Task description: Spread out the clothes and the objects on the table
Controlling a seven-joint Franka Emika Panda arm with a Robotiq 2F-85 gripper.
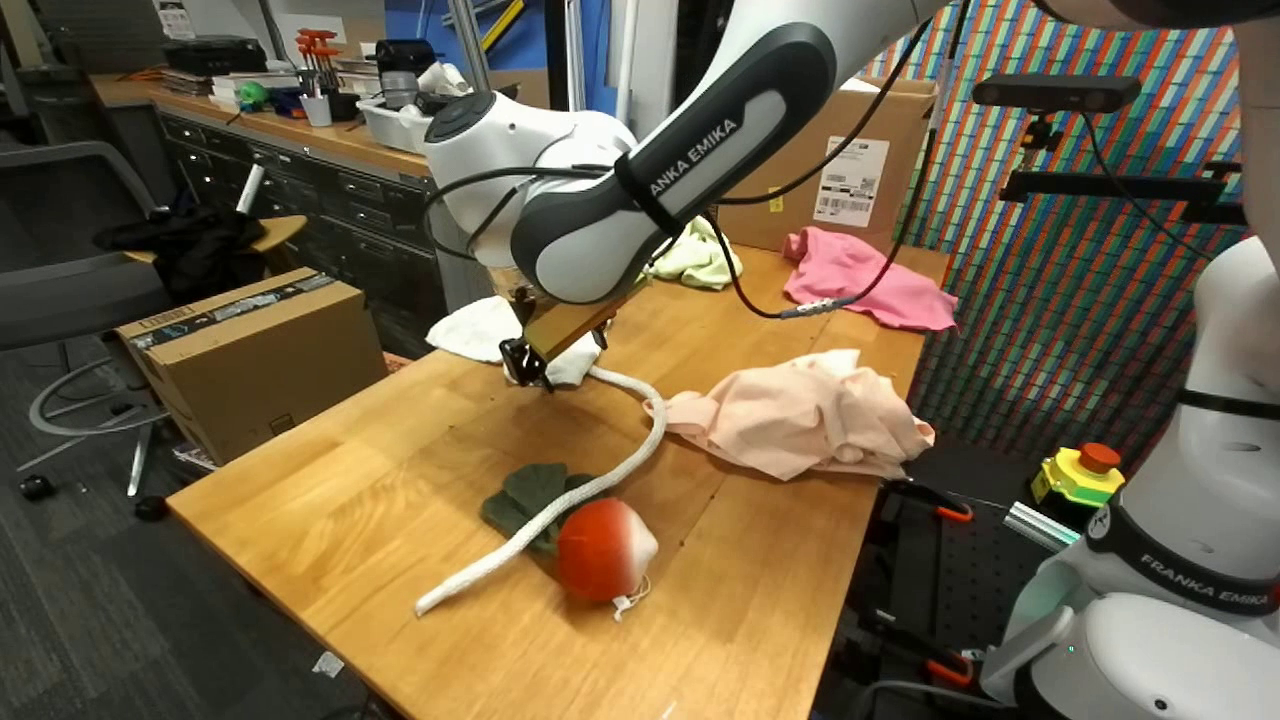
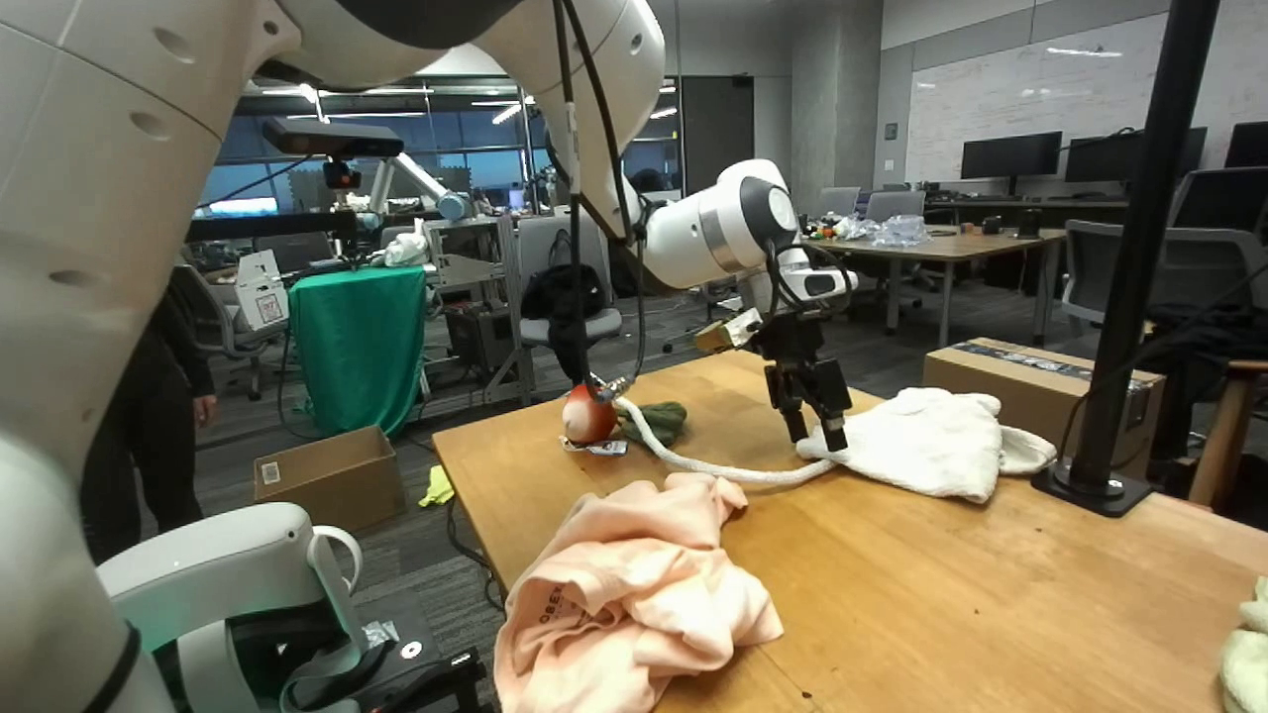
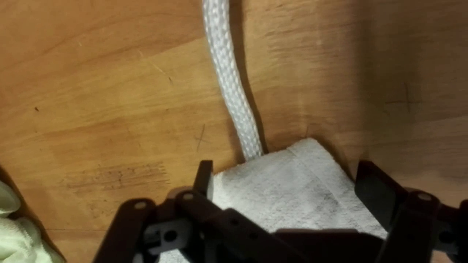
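Note:
Over a corner of the white cloth (image 3: 285, 190) my gripper (image 3: 285, 166) stands open, one finger on either side; contact cannot be told. The long white rope (image 1: 645, 440) runs to that cloth, its far end hidden beneath it. Across the dark green cloth (image 1: 530, 492) the rope continues towards the table's (image 1: 330, 510) near corner. Beside them sits the red ball (image 1: 592, 555), white at one side. A crumpled peach cloth (image 2: 644, 594) lies along one edge. Farther back are the yellow-green cloth (image 1: 697, 258) and the pink cloth (image 1: 860, 275), both bunched.
A cardboard box (image 1: 870, 170) stands behind the pink cloth. Close to the white cloth, a black pole (image 2: 1109, 396) rises from a base on the table. Another box (image 1: 260, 360) is on the floor, and a bright yellow piece (image 2: 437, 486) lies there too.

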